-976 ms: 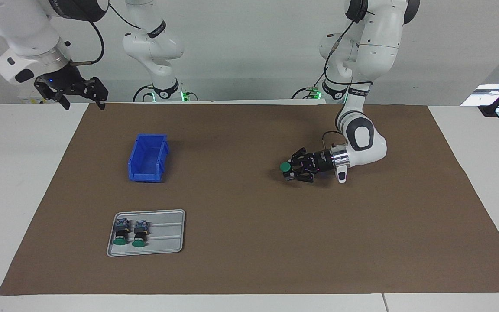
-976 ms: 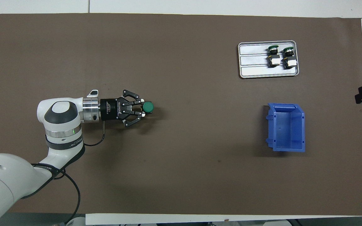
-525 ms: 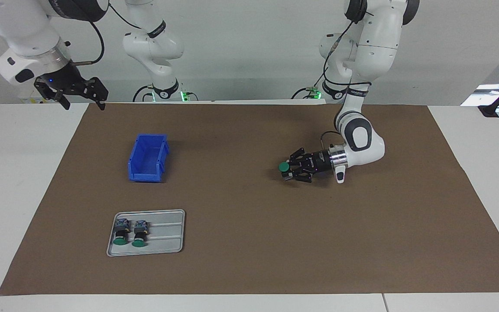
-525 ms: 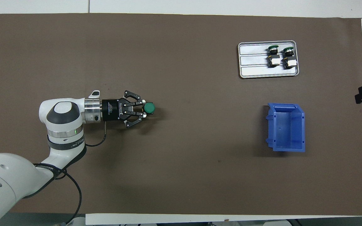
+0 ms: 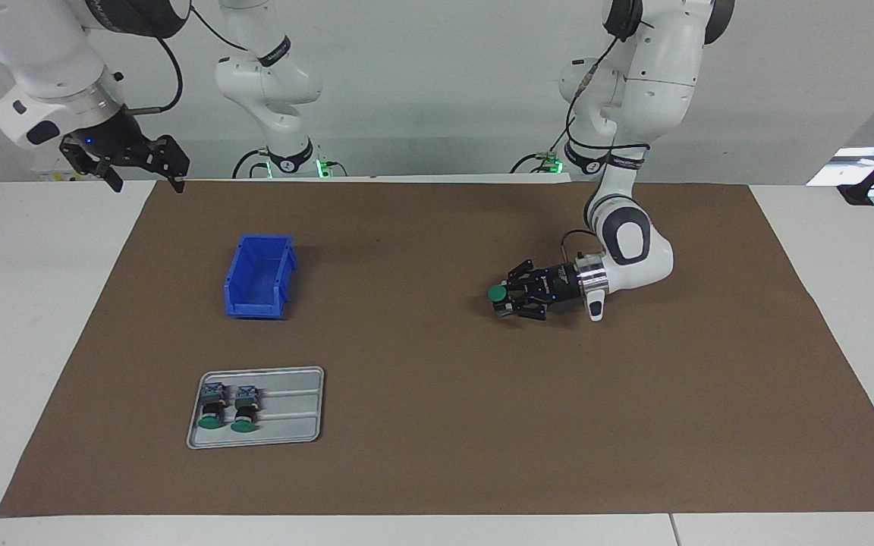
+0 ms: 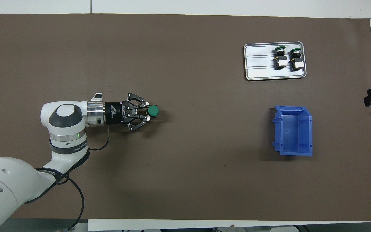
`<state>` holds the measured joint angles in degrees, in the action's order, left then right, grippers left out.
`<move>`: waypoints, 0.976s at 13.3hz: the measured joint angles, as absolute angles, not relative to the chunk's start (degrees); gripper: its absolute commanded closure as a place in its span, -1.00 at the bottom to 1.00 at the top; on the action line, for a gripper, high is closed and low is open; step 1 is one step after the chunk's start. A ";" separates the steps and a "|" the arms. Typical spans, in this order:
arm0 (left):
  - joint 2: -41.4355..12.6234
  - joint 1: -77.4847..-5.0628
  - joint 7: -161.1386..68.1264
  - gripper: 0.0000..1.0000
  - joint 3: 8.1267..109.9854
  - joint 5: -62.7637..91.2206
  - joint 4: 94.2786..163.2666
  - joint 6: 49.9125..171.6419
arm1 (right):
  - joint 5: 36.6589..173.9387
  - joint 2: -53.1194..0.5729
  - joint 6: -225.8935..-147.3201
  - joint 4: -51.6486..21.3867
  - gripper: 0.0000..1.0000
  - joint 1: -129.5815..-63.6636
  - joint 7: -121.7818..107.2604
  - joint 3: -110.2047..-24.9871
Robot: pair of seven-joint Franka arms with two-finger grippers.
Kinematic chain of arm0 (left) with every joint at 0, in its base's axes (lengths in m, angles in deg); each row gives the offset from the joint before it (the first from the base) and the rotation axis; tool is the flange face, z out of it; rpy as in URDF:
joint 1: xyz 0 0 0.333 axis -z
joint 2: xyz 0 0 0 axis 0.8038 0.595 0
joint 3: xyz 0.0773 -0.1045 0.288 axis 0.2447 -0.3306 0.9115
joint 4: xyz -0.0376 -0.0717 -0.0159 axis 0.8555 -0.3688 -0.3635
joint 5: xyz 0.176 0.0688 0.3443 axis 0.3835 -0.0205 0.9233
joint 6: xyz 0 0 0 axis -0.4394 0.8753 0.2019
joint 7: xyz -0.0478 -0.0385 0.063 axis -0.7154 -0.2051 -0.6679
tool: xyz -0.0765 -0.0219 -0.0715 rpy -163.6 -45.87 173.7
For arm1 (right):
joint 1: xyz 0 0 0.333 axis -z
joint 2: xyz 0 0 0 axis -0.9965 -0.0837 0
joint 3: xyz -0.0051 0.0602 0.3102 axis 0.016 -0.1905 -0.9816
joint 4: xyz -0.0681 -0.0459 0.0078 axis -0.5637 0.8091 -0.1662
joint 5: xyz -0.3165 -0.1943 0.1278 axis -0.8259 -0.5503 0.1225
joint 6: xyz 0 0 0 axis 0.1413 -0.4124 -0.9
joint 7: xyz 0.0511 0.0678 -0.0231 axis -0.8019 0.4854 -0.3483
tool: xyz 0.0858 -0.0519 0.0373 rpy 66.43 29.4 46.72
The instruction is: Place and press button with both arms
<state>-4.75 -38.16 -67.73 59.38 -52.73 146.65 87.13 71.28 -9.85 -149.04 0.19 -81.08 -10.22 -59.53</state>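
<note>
1. Brown mat (image 5: 437, 425) covers the table.
2. Left gripper (image 5: 506, 297) lies horizontal, low over the mat, fingers clamped on the green-capped button (image 5: 497, 293).
3. Right gripper (image 5: 141, 180) waits raised, fingers spread.

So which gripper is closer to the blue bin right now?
Right. The right gripper waits in the air at the mat's edge near the blue bin; the left gripper holds a button at mid-table.
</note>
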 measured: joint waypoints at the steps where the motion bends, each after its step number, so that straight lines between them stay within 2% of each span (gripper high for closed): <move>1: -4.75 -38.01 -67.73 0.52 59.38 -52.79 146.61 87.25 | 71.28 -9.85 -149.04 0.19 -0.97 -81.08 -10.22 -59.53; 3: -4.75 -38.00 -67.72 0.29 59.39 -52.81 146.59 87.29 | 71.28 -9.85 -149.04 0.19 -0.97 -81.08 -10.22 -59.53; 4: -4.74 -38.02 -67.72 0.07 59.41 -52.82 146.59 87.28 | 71.28 -9.85 -149.04 0.19 -0.97 -81.08 -10.22 -59.53; 5: -4.74 -38.06 -67.72 -0.99 59.43 -52.85 146.59 87.22 | 71.28 -9.85 -149.04 0.19 -0.97 -81.08 -10.22 -59.53; 13: -4.91 -39.85 -67.71 -1.00 59.91 -52.90 146.51 84.98 | 71.28 -9.85 -149.04 0.19 -0.97 -81.08 -10.22 -59.53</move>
